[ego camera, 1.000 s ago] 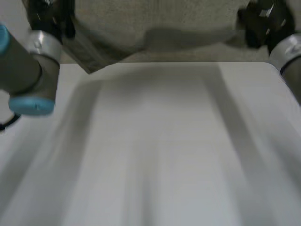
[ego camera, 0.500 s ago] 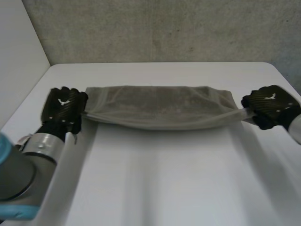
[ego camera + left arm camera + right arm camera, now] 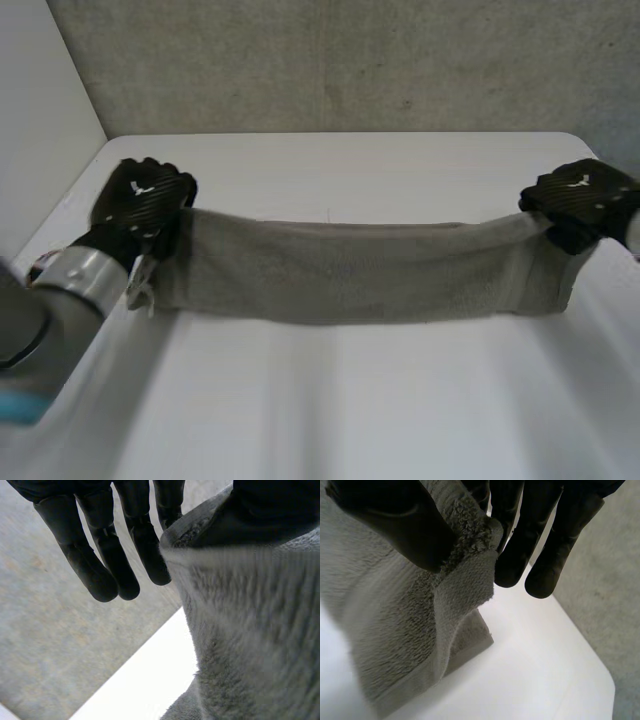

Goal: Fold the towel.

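A grey towel (image 3: 360, 272) hangs stretched between my two hands above the white table (image 3: 350, 400), sagging a little in the middle. My left hand (image 3: 140, 205) pinches the towel's left top corner; in the left wrist view the thumb lies against the towel. At the other end, my right hand (image 3: 580, 203) holds the right top corner. There the towel (image 3: 410, 625) is clamped between thumb and fingers (image 3: 540, 540), and its lower edge drapes down to the table (image 3: 530, 670).
A grey concrete wall (image 3: 330, 65) runs behind the table's far edge. A white panel (image 3: 40, 120) stands at the left side. The table's rounded far right corner (image 3: 585, 145) lies close to my right hand.
Both hands have carried the towel from high up, down and toward me over the table. The towel now hangs lower and nearer, its broad side facing me.
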Controlling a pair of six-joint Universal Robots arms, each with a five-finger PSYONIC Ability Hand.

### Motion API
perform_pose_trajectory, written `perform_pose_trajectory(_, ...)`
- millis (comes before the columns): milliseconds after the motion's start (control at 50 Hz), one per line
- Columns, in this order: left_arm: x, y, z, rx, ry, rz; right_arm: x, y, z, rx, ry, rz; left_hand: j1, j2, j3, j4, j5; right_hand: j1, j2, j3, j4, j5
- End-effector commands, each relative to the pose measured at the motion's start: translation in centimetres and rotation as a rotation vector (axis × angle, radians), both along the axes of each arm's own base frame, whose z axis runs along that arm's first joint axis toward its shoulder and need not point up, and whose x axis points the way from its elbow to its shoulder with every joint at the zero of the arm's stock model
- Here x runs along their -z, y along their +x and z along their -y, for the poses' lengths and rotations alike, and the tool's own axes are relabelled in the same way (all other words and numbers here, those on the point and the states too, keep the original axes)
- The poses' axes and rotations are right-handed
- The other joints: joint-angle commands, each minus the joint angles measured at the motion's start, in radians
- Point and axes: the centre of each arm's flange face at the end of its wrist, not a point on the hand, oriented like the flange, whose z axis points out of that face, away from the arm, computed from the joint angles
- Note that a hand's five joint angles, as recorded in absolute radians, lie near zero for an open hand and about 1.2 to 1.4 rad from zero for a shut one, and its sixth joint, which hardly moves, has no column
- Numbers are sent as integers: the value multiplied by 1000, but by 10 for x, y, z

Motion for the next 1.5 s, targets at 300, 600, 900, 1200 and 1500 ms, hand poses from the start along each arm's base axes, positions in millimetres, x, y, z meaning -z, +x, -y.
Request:
perform_pose_trajectory(300, 88, -64, 131, -29, 59, 112, 83, 54, 102, 180, -49, 33, -1226, -1279, -1310, -1276, -1432, -819, -1037, -1035, -1040, -1044)
perform_pose_trajectory(600, 28, -61, 94, -25, 39, 95, 43, 57, 53, 213, -52, 104, -1286, -1338, -1369, -1335, -1491, -947, -1165, -1163, -1168, -1171)
perform_pose_trajectory(900, 9, -10, 42, -97, 135, 77, 14, 41, -39, 114, -112, 145, -1286, -1338, -1369, -1335, -1491, -947, -1165, -1163, -1168, -1171)
perform_pose_trajectory(1200, 44, 8, 49, -149, 82, 57, 70, 2, -43, 185, -10, 145, -1286, -1338, -1369, -1335, -1491, -947, -1165, -1163, -1168, -1171)
perform_pose_trajectory(1500, 83, 0, 87, -152, 56, 59, 96, 4, -33, 161, -21, 156, -1268, -1320, -1351, -1317, -1473, -946, -1164, -1162, -1167, -1170)
